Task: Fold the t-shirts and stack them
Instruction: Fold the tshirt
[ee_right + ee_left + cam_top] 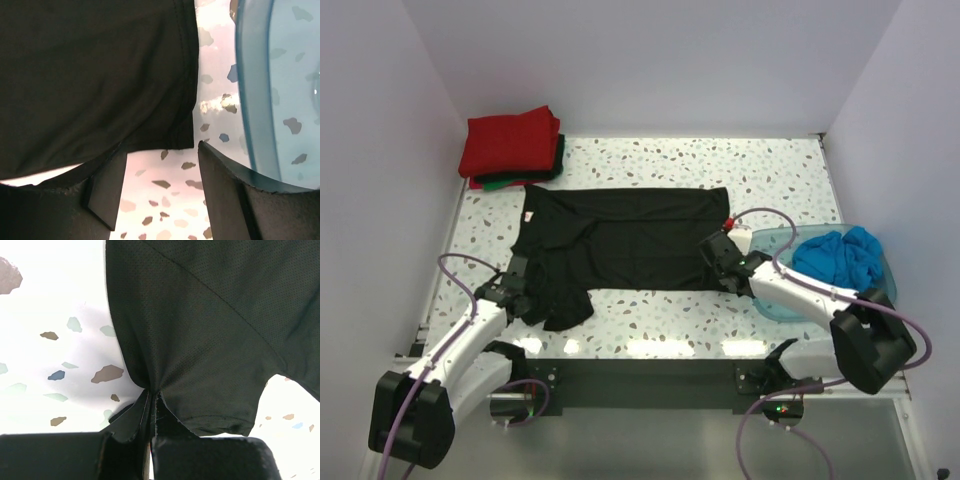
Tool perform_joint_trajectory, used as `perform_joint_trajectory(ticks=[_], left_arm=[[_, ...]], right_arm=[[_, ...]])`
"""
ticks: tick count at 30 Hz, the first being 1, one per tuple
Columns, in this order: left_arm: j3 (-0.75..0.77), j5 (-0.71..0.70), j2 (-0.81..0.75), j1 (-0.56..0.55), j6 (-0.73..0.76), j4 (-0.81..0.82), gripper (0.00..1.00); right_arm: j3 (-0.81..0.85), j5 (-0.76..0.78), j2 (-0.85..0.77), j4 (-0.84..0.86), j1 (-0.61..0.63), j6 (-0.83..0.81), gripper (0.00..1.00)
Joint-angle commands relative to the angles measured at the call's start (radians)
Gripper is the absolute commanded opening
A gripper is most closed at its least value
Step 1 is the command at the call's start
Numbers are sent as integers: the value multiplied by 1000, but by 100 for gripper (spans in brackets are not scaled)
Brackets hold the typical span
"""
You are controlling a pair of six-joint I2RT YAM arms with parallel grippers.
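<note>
Left gripper (151, 407) clamped on black t-shirt (630, 235) edge; right gripper (161, 152) parted, at its corner

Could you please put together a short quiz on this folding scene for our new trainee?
1. True or false: the left gripper has its jaws shut on the black t-shirt.
2. Where is the bright blue t-shirt? A) on top of the black t-shirt; B) in the plastic tub; C) held by the left gripper.
3. What colour is the top shirt of the folded stack in the far left corner?

Key: 1 true; 2 B; 3 red.
</note>
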Motion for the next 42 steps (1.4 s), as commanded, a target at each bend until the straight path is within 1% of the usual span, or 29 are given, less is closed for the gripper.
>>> perform_joint_trajectory(ticks=[1, 4, 7, 8, 10, 12, 14, 15, 17, 18, 20, 21, 22, 23, 25, 30, 34, 39, 42], left_arm=[[43, -12, 0, -5, 1, -33, 0], [44, -4, 1, -5, 1, -34, 0], [48, 1, 5, -5, 1, -33, 0], [49, 4, 3, -5, 4, -33, 0], [51, 7, 2, -5, 1, -33, 0], [55, 17, 2, -5, 2, -30, 0], [61, 22, 0, -5, 5, -20, 0], [60, 24, -2, -5, 4, -19, 0], [55, 42, 0, -5, 5, -4, 0], [55, 50, -2, -5, 5, 1, 0], [57, 73, 5, -5, 11, 16, 0], [58, 73, 8, -5, 13, 18, 0], [63, 71, 14, -5, 16, 16, 0], [74, 98, 18, -5, 16, 13, 0], [98, 108, 28, -5, 18, 7, 0], [173, 94, 57, -3, 18, -13, 0], [248, 85, 112, 6, 25, -10, 0], [314, 94, 169, 44, 56, 13, 0], [353, 114, 205, 75, 73, 42, 0]], right_arm=[[-12, 82, 54, 62, -3, 46, 62], [-6, 73, 86, 83, -3, 46, 57], [-6, 65, 111, 89, -3, 45, 54], [-13, 64, 116, 98, -3, 46, 51], [-21, 65, 120, 106, -3, 46, 48], [-29, 64, 128, 113, -3, 45, 42], [-32, 52, 134, 130, -3, 38, 40], [-32, 47, 139, 138, -3, 31, 34], [-26, 49, 149, 132, -3, 26, 29], [-23, 50, 152, 127, -3, 23, 21], [-15, 59, 140, 104, -3, 20, 13], [-15, 65, 133, 95, -3, 22, 8], [-12, 72, 122, 86, -3, 22, 0], [-1, 81, 96, 63, -3, 20, 0], [11, 82, 68, 46, -3, 3, 0], [72, 69, 28, -5, -3, -34, 0], [118, 53, 43, -13, -3, -60, 0], [230, 78, 94, -28, -11, -109, 0], [278, 69, 128, -33, -45, -127, 0]])
